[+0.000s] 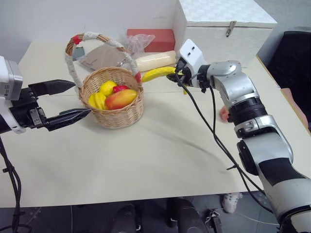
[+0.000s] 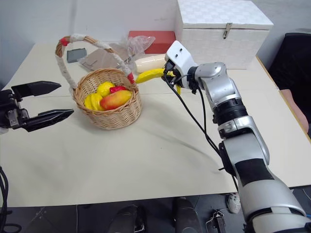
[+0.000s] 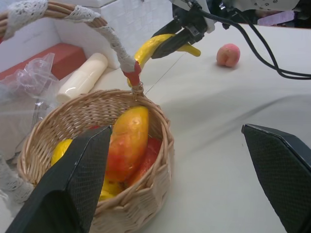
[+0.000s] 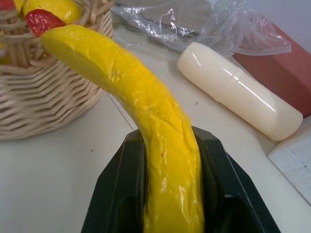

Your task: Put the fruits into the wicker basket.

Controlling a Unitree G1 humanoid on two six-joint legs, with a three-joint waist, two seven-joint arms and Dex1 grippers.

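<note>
Here's the wicker basket [image 1: 114,104] on the table [image 1: 160,155], and it holds a red-orange mango [image 1: 121,99], a lemon [image 1: 107,88], another yellow fruit [image 1: 97,100] and something red [image 1: 120,88] tucked behind. The right gripper [image 1: 171,74] has its jaws clenched on the banana [image 1: 156,74], whose free tip pokes out just beside the basket's rim by the red band of the handle. The left gripper [image 1: 68,100] waits beside the basket, jaws released and spread wide. The peach [image 3: 228,55] sits well apart on the table, mostly hidden behind the right arm from the head views. Behind the basket: a cream roll [image 1: 155,60], crumpled plastic [image 1: 137,41] over a red box [image 1: 154,40], and a closed white box [image 1: 223,26]; what's inside can't be told
</note>
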